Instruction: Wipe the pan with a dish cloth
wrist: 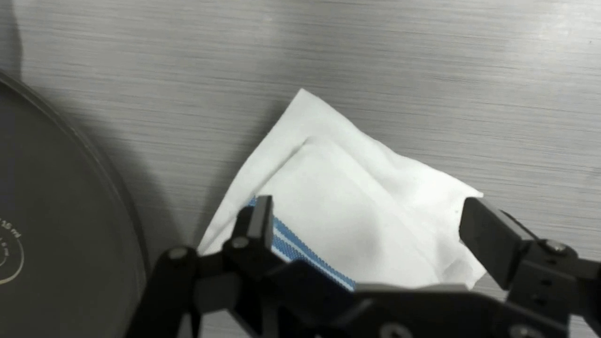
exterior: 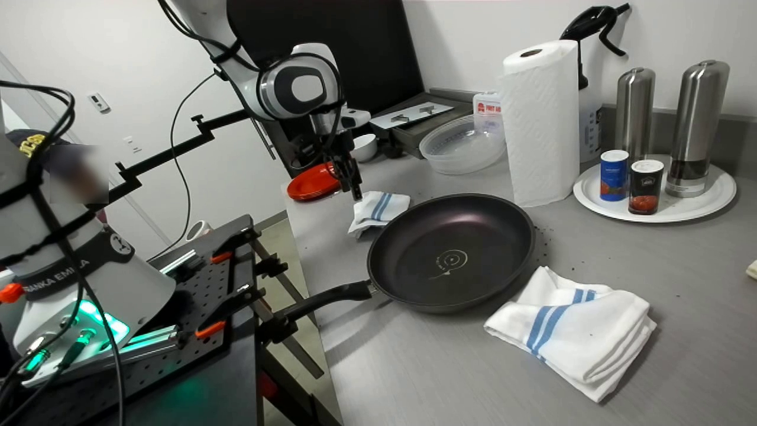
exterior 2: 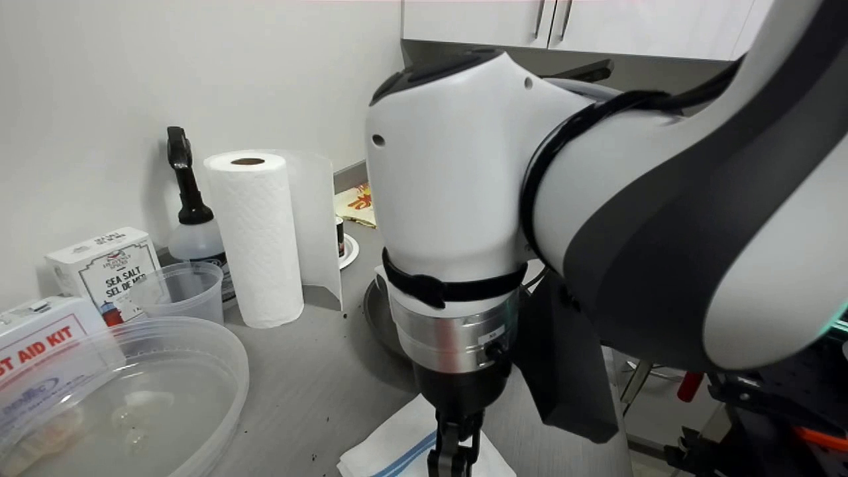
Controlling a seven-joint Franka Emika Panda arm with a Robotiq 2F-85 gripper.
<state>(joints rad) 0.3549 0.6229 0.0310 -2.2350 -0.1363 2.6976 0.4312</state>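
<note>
Robotiq gripper (wrist: pixel 366 216): look at this, fingers (wrist: pixel 493 237) spread wide and pointing down, a broad gap between the tips!
Dish cloth (wrist: pixel 324 183): directly below, folded, white with blue stripes, showing right through that gap in the wrist view; whether the tips touch it, I can't tell.
Frying pan (exterior: pixel 452 254): right there beside the cloth, a strip of grey counter (exterior: pixel 390 367) between them, sitting upright, dark inside with a pale round mark near its middle.
Handle (exterior: pixel 337 296): black, running from the pan out past the counter's edge in an exterior view.
Second dish cloth (exterior: pixel 573 331): over on the pan's opposite side, just beside the rim, also folded, also striped in blue.
Dark specks (exterior: pixel 547 236): scattered across the counter, close to the pan.
Red dish (exterior: pixel 313 182): beyond the gripper at the counter's edge, a white bowl (exterior: pixel 365 149) near it.
Paper towel roll (exterior: pixel 541 130): standing tall behind the pan, and there it is in both exterior views!
Round plastic tub (exterior: pixel 455 160): clear, with a first aid kit (exterior 2: pixel 73 331) just beside it.
White plate (exterior: pixel 718 198): bearing two metal mills (exterior: pixel 636 112), a blue canister (exterior: pixel 614 177) and a dark jar (exterior: pixel 644 192).
Sea salt box (exterior 2: pixel 109 271): back towards the wall (exterior 2: pixel 298 79), a spray bottle (exterior 2: pixel 199 242) near it.
Cabinets (exterior 2: pixel 477 20): white, high at the back.
</note>
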